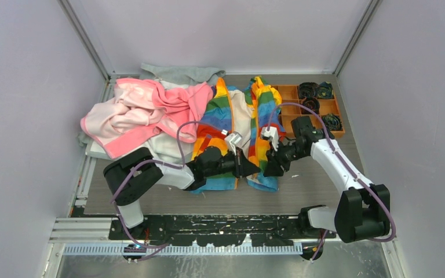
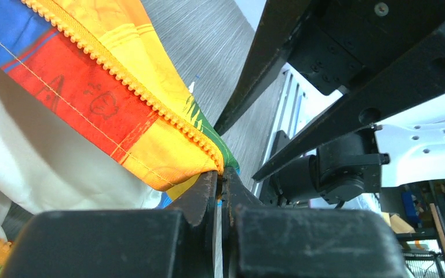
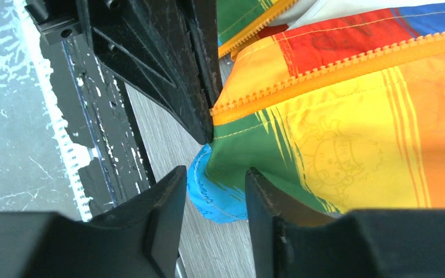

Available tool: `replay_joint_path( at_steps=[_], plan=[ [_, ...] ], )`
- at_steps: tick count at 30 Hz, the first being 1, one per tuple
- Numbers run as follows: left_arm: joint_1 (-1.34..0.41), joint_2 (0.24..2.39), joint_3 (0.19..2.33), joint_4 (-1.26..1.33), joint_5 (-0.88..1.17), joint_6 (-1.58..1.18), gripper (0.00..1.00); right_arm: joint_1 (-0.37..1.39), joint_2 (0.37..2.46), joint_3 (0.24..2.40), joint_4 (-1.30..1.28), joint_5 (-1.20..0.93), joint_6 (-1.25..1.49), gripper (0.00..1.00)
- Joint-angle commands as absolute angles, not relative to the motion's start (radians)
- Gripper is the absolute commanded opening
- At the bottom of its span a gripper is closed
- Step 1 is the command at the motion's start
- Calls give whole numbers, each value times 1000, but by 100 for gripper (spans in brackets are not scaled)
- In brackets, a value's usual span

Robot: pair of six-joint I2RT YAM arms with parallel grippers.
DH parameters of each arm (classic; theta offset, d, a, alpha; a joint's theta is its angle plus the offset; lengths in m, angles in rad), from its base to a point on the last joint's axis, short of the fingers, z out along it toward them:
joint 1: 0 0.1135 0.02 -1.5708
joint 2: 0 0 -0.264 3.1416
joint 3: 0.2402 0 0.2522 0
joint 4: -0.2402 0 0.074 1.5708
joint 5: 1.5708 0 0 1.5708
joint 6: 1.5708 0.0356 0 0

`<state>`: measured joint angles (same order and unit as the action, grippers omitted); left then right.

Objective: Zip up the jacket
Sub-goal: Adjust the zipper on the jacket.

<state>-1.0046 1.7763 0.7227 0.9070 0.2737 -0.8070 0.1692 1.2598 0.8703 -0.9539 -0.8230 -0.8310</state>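
currently, the small soft rainbow-striped jacket is spread open against the crumpled pink garment, its orange zipper end pinched by the clenched left gripper, while the right gripper is left released around the blue hem, so that side could be dropped and the halves misaligned.

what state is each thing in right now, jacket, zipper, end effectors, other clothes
jacket: spread open on the table, cream inside showing
zipper: unzipped, its two sides apart
left end effector: shut on the jacket's bottom edge by the zipper
right end effector: open, the jacket's blue corner between its jaws
pink garment: crumpled, partly over the jacket
grey garment: bunched, mostly under the pink garment
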Motion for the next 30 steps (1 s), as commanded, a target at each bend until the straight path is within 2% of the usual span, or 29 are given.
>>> replay_joint_path(
  at_steps=[1, 5, 10, 15, 20, 27, 30],
  plan=[
    [-983, 1757, 699, 1143, 282, -880, 0, 139, 1200, 891, -964, -954, -804, 54],
    [-962, 1787, 695, 1269, 279, -954, 0, 132, 1188, 870, -937, -989, -770, 73],
    [-952, 1800, 711, 1316, 277, -989, 0, 117, 1186, 859, -850, -955, -664, 78],
    [-952, 1803, 713, 1336, 281, -1018, 0, 60, 1175, 854, -809, -1016, -595, 78],
    [-951, 1811, 710, 1369, 298, -1058, 0, 35, 1177, 853, -808, -1079, -592, 68],
    [-952, 1824, 713, 1395, 318, -1094, 0, 36, 1184, 845, -781, -1109, -577, 63],
    [-952, 1833, 713, 1418, 326, -1112, 0, 35, 1189, 849, -779, -1119, -572, 56]
  ],
)
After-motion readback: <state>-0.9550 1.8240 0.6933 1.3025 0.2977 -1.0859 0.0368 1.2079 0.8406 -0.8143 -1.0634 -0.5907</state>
